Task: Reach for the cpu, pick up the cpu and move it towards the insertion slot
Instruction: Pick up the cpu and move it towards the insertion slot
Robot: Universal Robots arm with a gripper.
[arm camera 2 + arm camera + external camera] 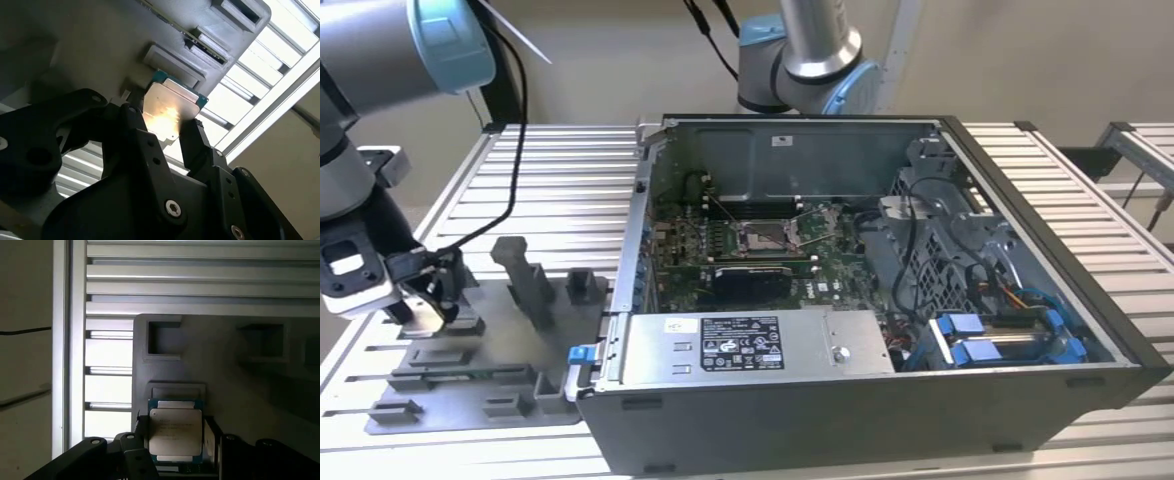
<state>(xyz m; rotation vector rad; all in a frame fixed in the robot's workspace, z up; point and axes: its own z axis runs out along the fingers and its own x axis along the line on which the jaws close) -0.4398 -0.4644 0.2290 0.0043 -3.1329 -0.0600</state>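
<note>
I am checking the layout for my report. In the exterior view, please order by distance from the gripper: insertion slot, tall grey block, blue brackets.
From the gripper, shut on the cpu:
1. Tall grey block, on the tray beside it.
2. Insertion slot, middle of the case.
3. Blue brackets, case corner at the exterior view's right.

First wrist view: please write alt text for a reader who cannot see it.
The black pincer grips the cpu, a silver square chip, by two opposite edges. Behind it lies a grey fixture tray on a slatted metal table.
</note>
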